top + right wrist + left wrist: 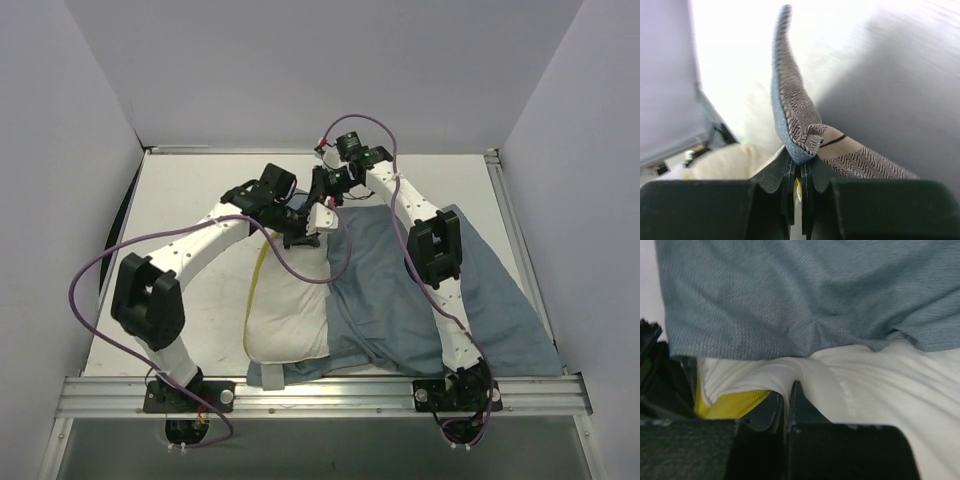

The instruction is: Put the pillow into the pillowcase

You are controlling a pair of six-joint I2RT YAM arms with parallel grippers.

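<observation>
On white table (190, 200): pillow (290, 320), pillowcase (500, 300); pale walls (320, 70).

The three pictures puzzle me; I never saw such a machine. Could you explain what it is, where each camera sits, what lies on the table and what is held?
These are two robot arms bolted at the near edge of a table. The wide picture looks down from above and behind them; the other two come from a camera on each wrist. On the table lies a white pillow, partly covered by a grey-blue pillowcase. The left gripper pinches the pillow's fabric; the right gripper pinches the pillowcase's patterned edge.
</observation>
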